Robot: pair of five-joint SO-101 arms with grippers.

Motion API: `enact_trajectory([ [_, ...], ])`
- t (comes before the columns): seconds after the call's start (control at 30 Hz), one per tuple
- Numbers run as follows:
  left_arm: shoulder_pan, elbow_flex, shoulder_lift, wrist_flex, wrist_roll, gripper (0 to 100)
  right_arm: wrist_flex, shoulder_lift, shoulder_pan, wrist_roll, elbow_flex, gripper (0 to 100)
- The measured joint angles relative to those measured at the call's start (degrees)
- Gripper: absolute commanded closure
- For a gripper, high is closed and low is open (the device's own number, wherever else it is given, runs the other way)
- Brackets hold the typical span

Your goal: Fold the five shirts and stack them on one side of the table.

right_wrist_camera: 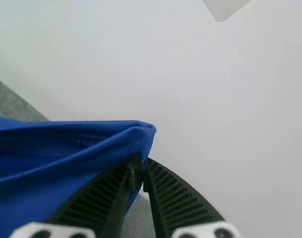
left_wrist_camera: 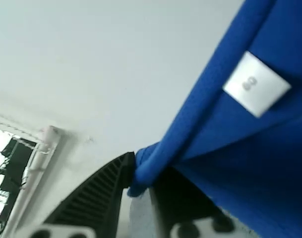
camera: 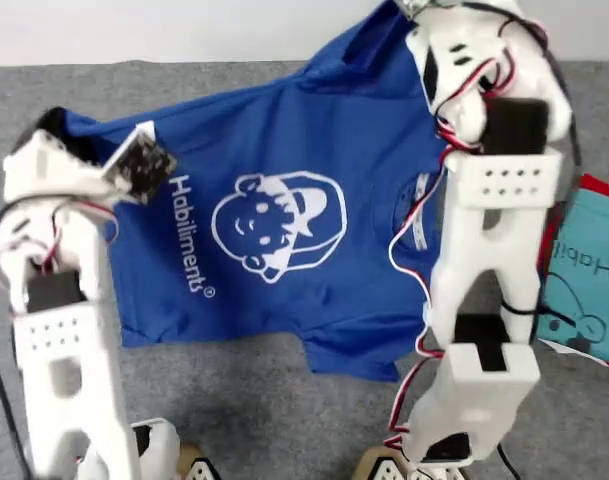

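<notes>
counter: grey and felty [camera: 234, 400]; probably enough grip that cloth drags on it instead of sliding
side pile: teal shirt [camera: 594, 300] at the counter's right edge, just beside the right arm; a red edge [camera: 602, 188] peeks out on its far side
blue shirt: print-up over the middle of the counter [camera: 334, 300]; far side held up in the air by both tools, with one sleeve pointing toward the arm bases
left tool: clamped on the blue shirt [left_wrist_camera: 141, 171] at its far-left corner; a roll of the cloth edge is bunched between the jaws, with a white tag [left_wrist_camera: 256, 84] a little further along
right tool: also shut on blue cloth [right_wrist_camera: 137, 171], up at the far-right end by the wall; looks like the far sleeve or shoulder, can't say which
wall: plain white [camera: 184, 30], right behind the far edge of the shirt
handling, my guess: light, soft, zero stiffness; it'll sag between the two pinches and fold wherever it likes; thin knit can creep out of a shallow bite, so take hems and seams where it's doubled; hold two corners of the same edge and keep it taut
</notes>
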Motion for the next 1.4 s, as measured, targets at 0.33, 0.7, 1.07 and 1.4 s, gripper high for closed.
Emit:
enact_trajectory([
  [0.33, 3.25, -21.36, 27.34, -0.09, 0.0, 100, -20.57, 13.36, 0.0, 0.0, 0.0, 98.9],
  [0.7, 3.52, -36.4, 39.21, 3.34, 0.0, 100, -25.14, 18.2, -0.97, 0.0, 0.09, 98.9],
  [1.07, 4.57, -39.21, 39.12, 35.34, 0.0, 100, -2.81, 15.03, -0.97, 0.09, 0.09, 98.9],
  [1.4, 3.69, -39.21, 39.12, 54.77, -0.09, 100, 27.16, 7.91, 0.62, 0.09, 0.09, 98.9],
])
